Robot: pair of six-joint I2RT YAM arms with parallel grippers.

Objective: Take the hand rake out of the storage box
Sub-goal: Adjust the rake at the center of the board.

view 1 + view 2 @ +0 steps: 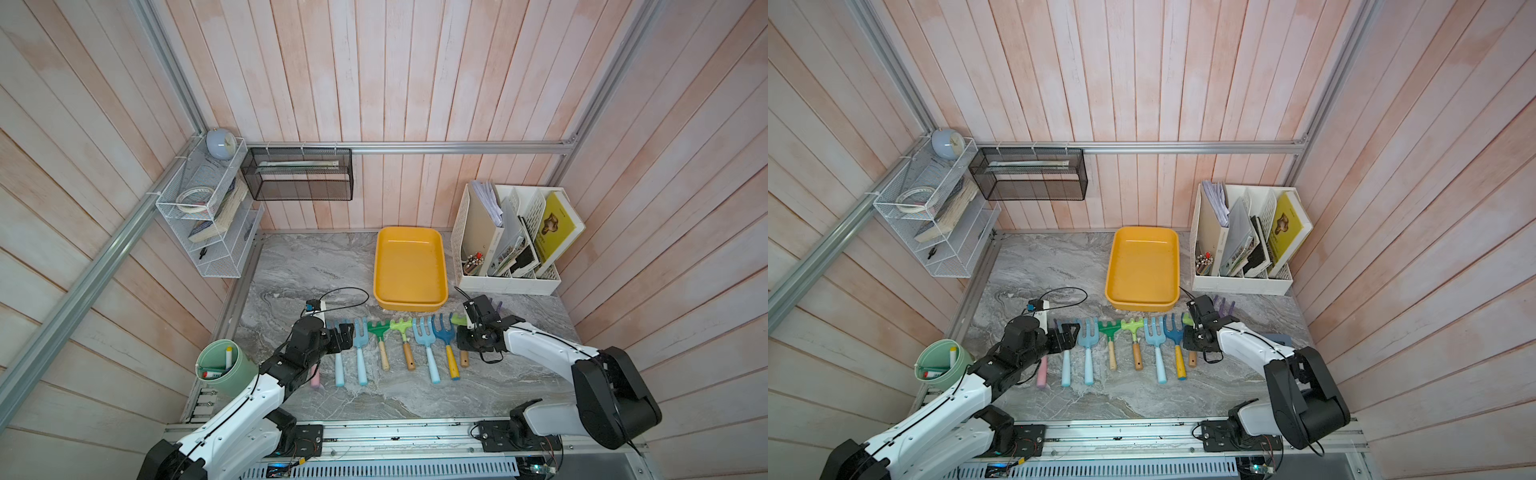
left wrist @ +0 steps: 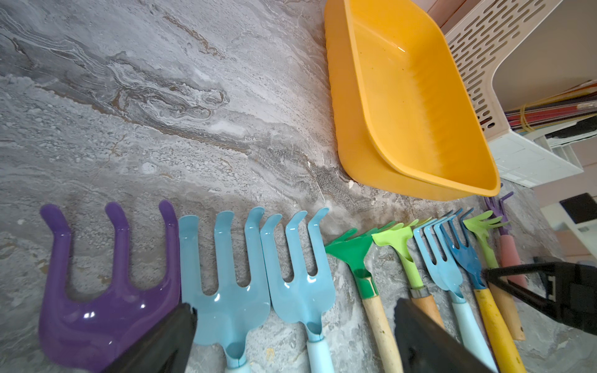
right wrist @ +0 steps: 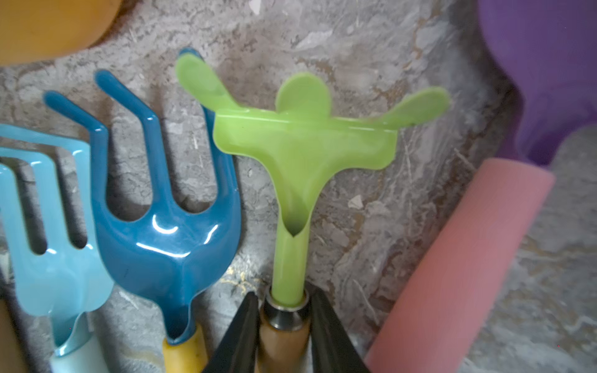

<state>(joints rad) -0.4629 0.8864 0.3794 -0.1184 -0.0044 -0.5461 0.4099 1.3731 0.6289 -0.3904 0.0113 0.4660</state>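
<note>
The right pincer (image 3: 284,300) is clamped on the wooden handle of a lime rake (image 3: 300,145), with its jaws pressed to either side just behind the metal collar. The rake lies in line with the row. I cannot tell whether it rests on the bench (image 1: 316,266) or hangs just above it. A dark blue rake (image 3: 168,232) lies just beside it on one side. On the other side a purple rake (image 3: 458,268) with a pink handle lies askew, partly under the arm in both top views. Further out, the left pincer (image 1: 343,334) stands wide apart, holding nothing, over the row's left end. The storage box (image 1: 409,305) sits behind the row with nothing inside, so the rake is already out of it and only the letting-go looks left.

The handle is round, so if it is dropped from any height it may roll into the dark blue rake. Jaws that open too little could drag it along as the arm backs off. A careless retreat could also catch the pink handle lying close by.
</note>
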